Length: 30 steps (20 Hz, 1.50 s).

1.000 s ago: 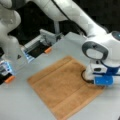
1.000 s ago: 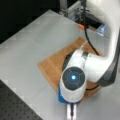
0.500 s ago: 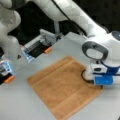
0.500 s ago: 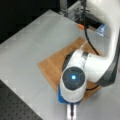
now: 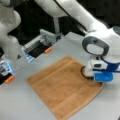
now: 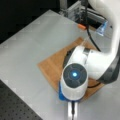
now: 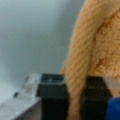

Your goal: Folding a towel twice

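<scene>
Wrist view: tool (image 7: 76, 100) pinches towel (image 7: 100, 50) edge.

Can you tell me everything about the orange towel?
The towel is orange-brown, fuzzy like terry cloth, and roughly square, with plain smoother bands near two edges. It lies spread flat, unfolded, on the grey table. In both front views the arm stands over one edge, at a front view's right. The wrist view shows that edge bunched up between the two black fingers of the tool, which is shut on it.
</scene>
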{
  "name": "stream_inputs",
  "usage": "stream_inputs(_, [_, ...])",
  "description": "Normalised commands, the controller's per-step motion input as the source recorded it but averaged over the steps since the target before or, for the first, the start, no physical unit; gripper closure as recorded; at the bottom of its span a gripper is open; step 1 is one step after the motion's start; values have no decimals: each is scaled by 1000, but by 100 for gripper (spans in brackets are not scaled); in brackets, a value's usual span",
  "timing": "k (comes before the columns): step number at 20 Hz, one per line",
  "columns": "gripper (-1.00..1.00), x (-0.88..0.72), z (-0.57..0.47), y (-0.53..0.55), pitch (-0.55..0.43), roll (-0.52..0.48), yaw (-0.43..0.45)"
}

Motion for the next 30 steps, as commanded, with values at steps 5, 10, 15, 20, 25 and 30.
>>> stream_inputs(5, [100, -350, 7, -15, -72, -3, -8])
stream_inputs(10, [100, -654, 1, 44, -132, -18, -23])
stream_inputs(15, [100, -887, 48, 79, -50, 69, 4])
stream_inputs(20, [100, -914, -27, 50, -118, 99, -60])
stream_inputs(25, [100, -749, -56, -19, -177, 104, -148])
stream_inputs(30, [100, -593, -11, -84, -111, 41, -249])
